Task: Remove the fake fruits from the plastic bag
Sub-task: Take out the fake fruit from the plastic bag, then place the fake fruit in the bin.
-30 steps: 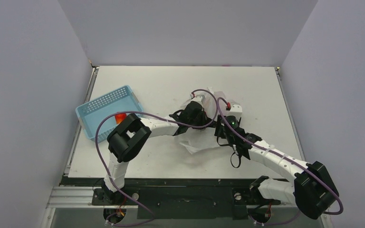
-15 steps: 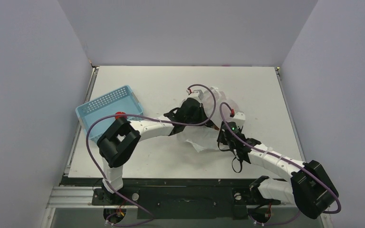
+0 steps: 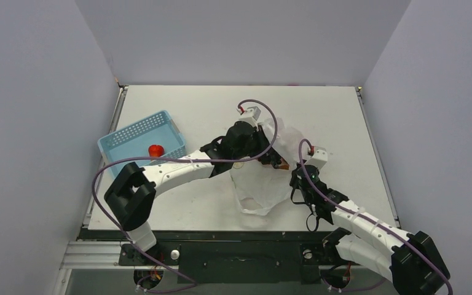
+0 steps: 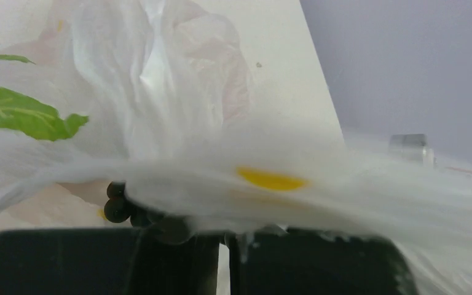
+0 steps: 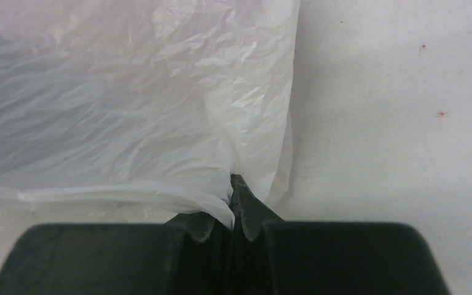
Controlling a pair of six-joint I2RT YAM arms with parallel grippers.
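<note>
Plastic bag [image 3: 259, 184] lifted higher (grapes [image 4: 118, 206] showing), left hand [image 4: 224, 239] holding the grapes, right hand [image 5: 233, 212] pinching the bag

The left arm [image 3: 178, 166] reaches forward and to the right, forearm long and level, wrist raised. Its claw [image 3: 275, 161] points right, jaws closed to a slit on the grapes. The right arm [image 3: 356, 215] lies low, stretched up and to the left. Its claw [image 5: 236, 187] pinches the bag's edge, fingertips pressed together.
</note>
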